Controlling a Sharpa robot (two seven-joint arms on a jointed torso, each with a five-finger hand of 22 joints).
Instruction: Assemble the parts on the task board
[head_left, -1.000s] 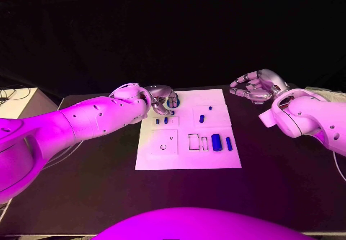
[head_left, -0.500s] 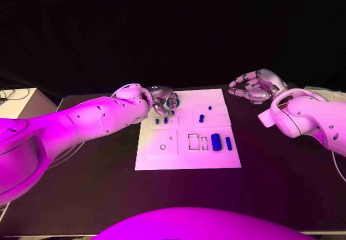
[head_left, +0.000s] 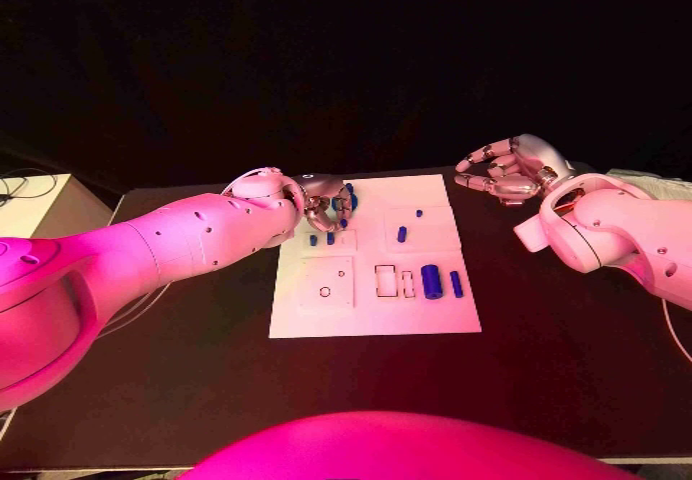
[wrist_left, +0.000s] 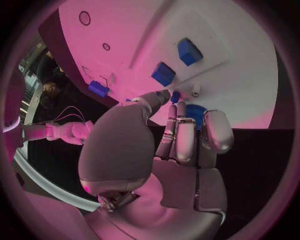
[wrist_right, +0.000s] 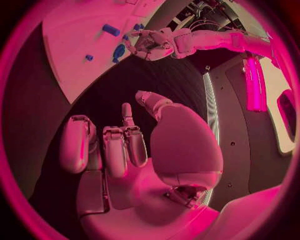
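One blue part (head_left: 348, 197) sat pinched in the left hand (head_left: 320, 199) over the far left corner of the task board (head_left: 378, 310), long axis roughly upright, tilted a bit, top end pointing away from the robot. Fingertips (wrist_left: 177, 97) were closed around it in the left wrist view. Right hand (head_left: 503, 168) hovered off the board's far right corner, fingers curled in w/ nothing in them. Other blue parts lay on the board nearer the robot than the left hand, incl. a fat cylinder (head_left: 431, 279) lying lengthwise.

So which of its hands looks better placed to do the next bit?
Probably the left hand: it holds a blue part over the task board. The right hand hangs beside the board, fingers curled, holding nothing.
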